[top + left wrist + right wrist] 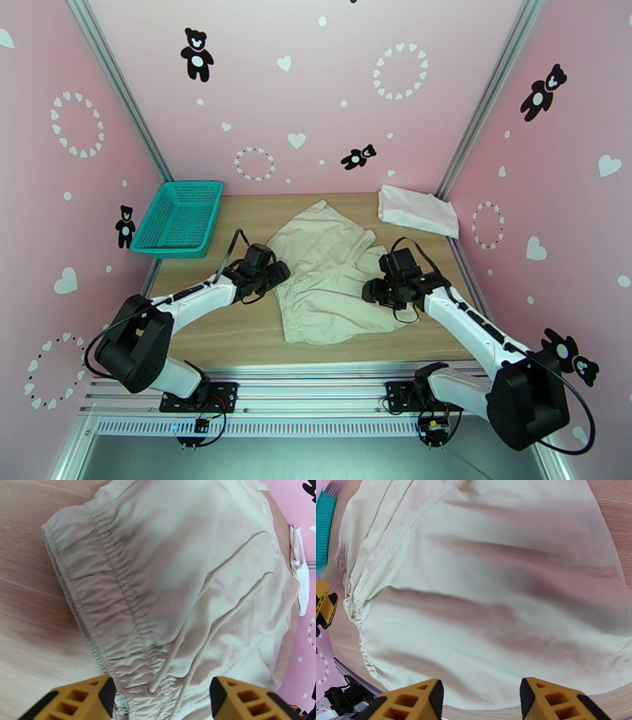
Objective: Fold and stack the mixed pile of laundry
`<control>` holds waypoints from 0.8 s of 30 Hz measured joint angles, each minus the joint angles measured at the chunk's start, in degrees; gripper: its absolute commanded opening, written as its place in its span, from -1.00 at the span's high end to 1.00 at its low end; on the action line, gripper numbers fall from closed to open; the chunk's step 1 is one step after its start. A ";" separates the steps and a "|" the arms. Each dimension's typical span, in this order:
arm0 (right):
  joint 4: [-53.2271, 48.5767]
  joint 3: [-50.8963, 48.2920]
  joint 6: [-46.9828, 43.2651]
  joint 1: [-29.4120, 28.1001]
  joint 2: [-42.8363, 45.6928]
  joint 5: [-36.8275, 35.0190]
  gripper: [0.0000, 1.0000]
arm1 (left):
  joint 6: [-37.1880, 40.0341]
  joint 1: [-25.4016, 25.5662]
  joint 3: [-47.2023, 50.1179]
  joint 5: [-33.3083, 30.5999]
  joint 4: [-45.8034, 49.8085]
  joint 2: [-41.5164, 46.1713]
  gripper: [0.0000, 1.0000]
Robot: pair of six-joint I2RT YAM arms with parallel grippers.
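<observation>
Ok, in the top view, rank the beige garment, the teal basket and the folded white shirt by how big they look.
1. cream-beige garment, spread across the middle of the table
2. teal basket, far left
3. white folded shirt, far right

The basket and shirt sit about equally far back, so distance hardly skews their order.

Pink walls (316, 95) printed with black teddy bears (197, 54) and white hearts (296, 140) enclose the cell on three sides — aluminium posts (115, 79) mark the back corners. A pale wood-grain table (229, 331) spans the space between them, evenly lit.
</observation>
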State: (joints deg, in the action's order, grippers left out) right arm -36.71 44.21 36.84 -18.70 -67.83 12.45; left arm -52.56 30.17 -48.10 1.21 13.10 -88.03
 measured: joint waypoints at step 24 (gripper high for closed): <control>0.17 -1.44 -0.42 0.00 0.59 0.00 -0.14 | -0.79 -0.35 -6.71 -2.78 5.62 -8.87 -0.57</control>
State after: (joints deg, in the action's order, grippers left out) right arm -36.53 42.76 36.42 -18.70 -67.24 12.45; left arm -53.34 29.82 -54.81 -1.56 18.72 -96.90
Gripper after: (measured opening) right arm 0.571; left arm 0.796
